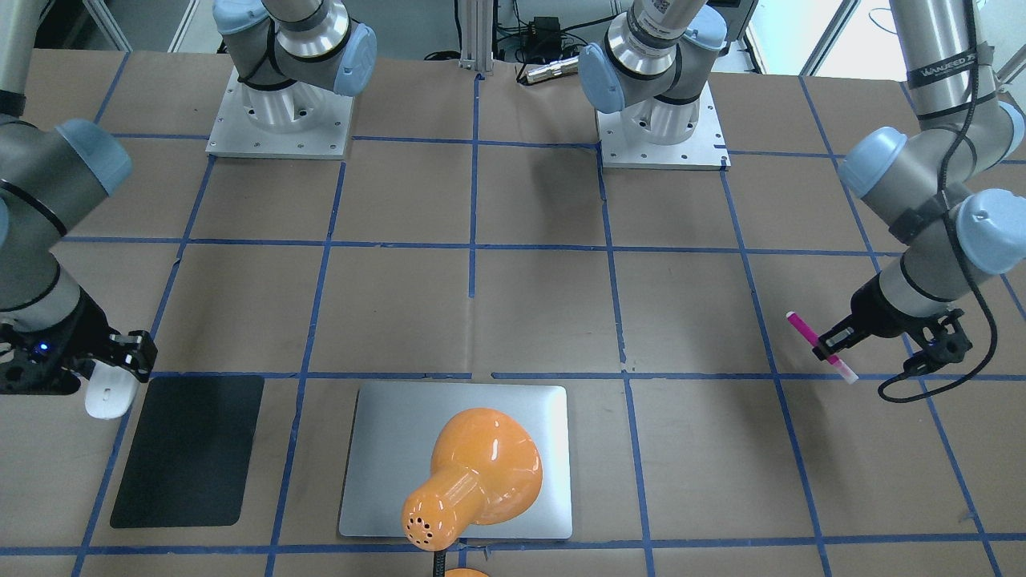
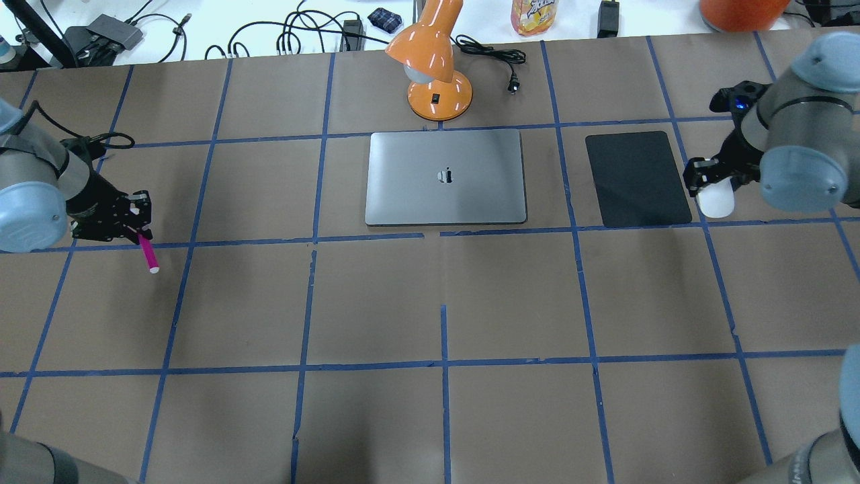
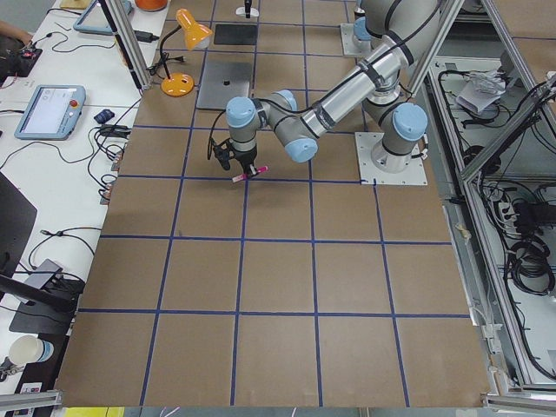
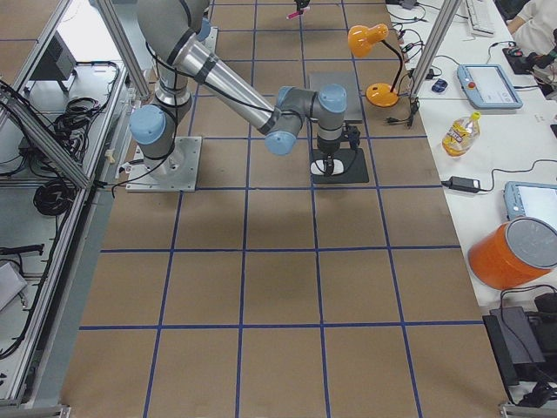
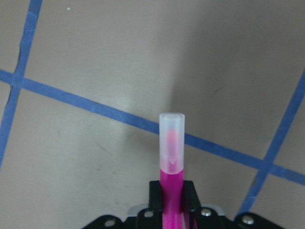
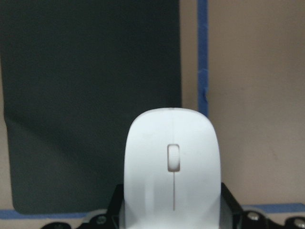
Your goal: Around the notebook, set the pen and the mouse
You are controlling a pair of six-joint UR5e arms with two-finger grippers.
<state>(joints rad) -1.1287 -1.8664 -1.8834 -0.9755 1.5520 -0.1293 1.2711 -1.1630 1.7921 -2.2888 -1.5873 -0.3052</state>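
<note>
In the front view the left pincer (image 1: pixel 830 345) clamps the pink pen (image 1: pixel 803 328) well to the robot's left of the notebook and the right pincer (image 1: pixel 112 373) grips the white mouse (image 1: pixel 107 399) just beyond the black mat (image 1: pixel 188 453) on the robot's right of the notebook, the overhead view agrees, and both wrist views show jaws closed on them.

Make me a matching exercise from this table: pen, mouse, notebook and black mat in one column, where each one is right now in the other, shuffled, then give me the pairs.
Column one:
1. pen
2. mouse
3. notebook
4. black mat

Column two:
A. lies closed next to the orange lamp
B. held in the right arm's jaws
C. lies flat on the robot's right of the notebook
D. held in the left arm's jaws

Pairs: 1-D, 2-B, 3-A, 4-C.
</note>
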